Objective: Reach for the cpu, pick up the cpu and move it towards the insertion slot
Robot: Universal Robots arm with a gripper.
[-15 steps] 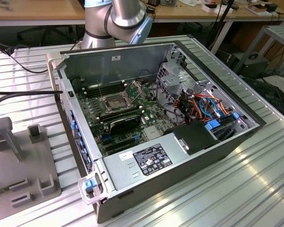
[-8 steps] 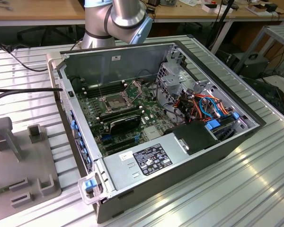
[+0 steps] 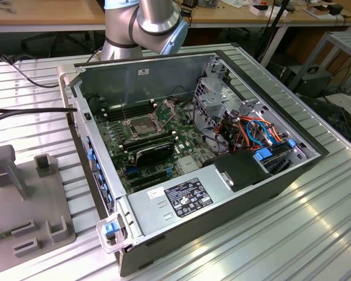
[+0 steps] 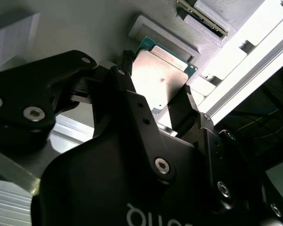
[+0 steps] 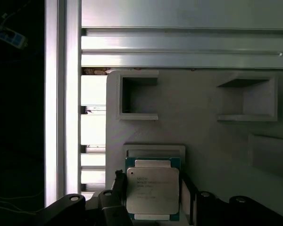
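**Jaws on the cpu at its grey fixture; slot sits inside the opened case**

Surroundings, in both wrist views: the cpu (image 5: 152,192) (image 4: 161,77) lies at a shallow raised-rim pocket (image 5: 154,150) of a pale grey printed fixture (image 5: 212,136). Two box-shaped open pockets (image 5: 139,99) are moulded into the same fixture, further along it. Ribbed aluminium bench (image 5: 179,44) runs past the fixture's edge. In the second wrist view a thin board (image 4: 203,16) stands edge-on in another holder, near the cpu but apart from it.

Gripper (image 5: 153,188) (image 4: 155,87): the jaws are narrowed onto the cpu, with one black finger (image 5: 119,188) against each of two opposite edges and no gap visible. Whether the cpu is lifted clear of the pocket, I cannot tell.

Cpu attitude: flat, silver lid facing the cameras, green board edge showing round it. It is slightly longer than wide. The long axis runs along the jaw faces and crosses the bench ribs.

Exterior view: the arm (image 3: 155,20) rises behind an open computer case (image 3: 134,76) on the bench. The insertion slot (image 3: 135,125) lies on the board inside, hemmed by the case walls, with a black finned block (image 3: 155,153) just beside it. Orange and blue cables (image 3: 251,132) bunch toward the exterior view's right. A separate grey stand (image 3: 23,199) sits at the exterior view's left.
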